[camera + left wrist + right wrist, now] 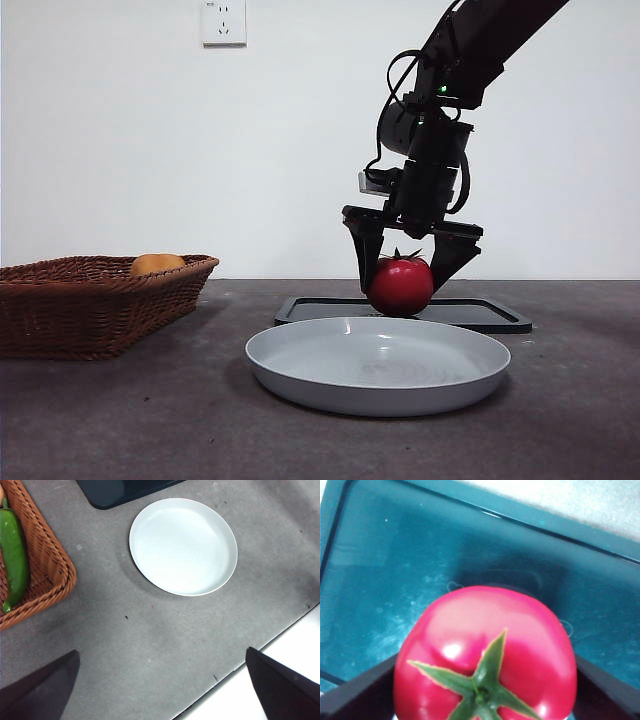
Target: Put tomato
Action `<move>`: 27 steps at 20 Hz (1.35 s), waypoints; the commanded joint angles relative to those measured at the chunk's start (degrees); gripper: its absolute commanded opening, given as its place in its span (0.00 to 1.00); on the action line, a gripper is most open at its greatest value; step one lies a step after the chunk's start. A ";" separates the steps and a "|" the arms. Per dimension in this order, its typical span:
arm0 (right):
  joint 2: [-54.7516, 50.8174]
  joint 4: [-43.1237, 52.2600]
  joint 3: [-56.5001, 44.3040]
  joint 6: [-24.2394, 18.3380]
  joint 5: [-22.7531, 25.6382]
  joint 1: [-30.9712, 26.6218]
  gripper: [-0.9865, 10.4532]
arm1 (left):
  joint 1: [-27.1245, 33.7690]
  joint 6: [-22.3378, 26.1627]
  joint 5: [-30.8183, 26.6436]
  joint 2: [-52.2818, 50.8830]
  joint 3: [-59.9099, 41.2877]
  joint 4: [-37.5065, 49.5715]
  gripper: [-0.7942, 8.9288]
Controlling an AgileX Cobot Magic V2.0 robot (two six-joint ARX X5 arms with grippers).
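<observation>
Right hand (411, 268) is at work, arm coming down from the upper right, jaws straddling the tomato (401, 286) on both sides. Right wrist view shows the tomato (487, 655) filling the gap between the two jaws, stem up, and the jaws are opening, so I judge it is being released, though actual contact on the skin is hard to confirm.

Tomato sits at or just above the dark tray (480, 312), which lies on the far side of the tabletop (580, 400). Whether it touches the tray floor or is lifted a hair: cannot tell from the front view.

White plate (378, 365) sits nearer, just in front of the tray, nothing on it. Left wrist view confirms the plate (183, 546) is bare.

Wicker basket (95, 300) is at the left, well apart from the tray, holding an orange-yellow fruit (157, 263) and, per the left wrist view, a green cucumber (12, 555).

Left hand (160, 690) waits high over the near tabletop edge, jaws spread wide, holding nothing.

Progress: release looks under way, late stage. Left to do: finish the release, withdraw the hand. Destination is not stated; the dark tray seems the likely target, but that is a guess.
</observation>
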 commanded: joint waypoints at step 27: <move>-32.54 -25.75 -5.44 0.15 15.45 8.96 0.59 | -0.59 3.32 0.02 0.26 0.31 1.57 0.63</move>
